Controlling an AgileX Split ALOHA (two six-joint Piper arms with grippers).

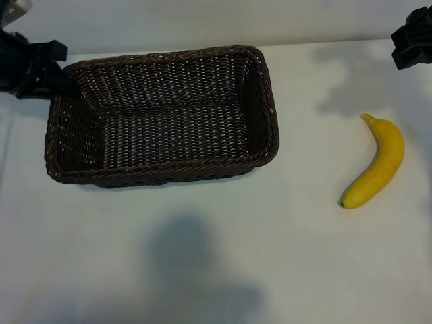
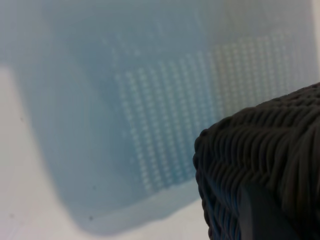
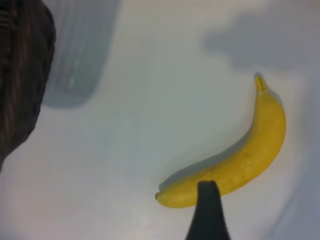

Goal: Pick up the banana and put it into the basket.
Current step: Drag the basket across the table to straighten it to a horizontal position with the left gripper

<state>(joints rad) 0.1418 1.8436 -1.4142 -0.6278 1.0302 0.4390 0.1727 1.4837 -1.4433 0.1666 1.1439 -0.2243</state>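
The banana (image 1: 379, 164) lies on the white table at the right, its stem pointing to the far side; the right wrist view shows it too (image 3: 235, 162). The dark brown woven basket (image 1: 67, 165) is held up in the air at the left with nothing in it. My left gripper (image 1: 48, 73) is at the basket's far left corner, closed over the rim; one dark finger (image 2: 262, 215) lies against the wicker wall (image 2: 260, 150). My right gripper (image 1: 412, 42) hangs open above the table's far right, apart from the banana. Only one of its fingers (image 3: 207, 212) shows.
Bare white tabletop (image 1: 202, 256) stretches between basket and banana and along the front, crossed by soft shadows. Nothing else stands on it.
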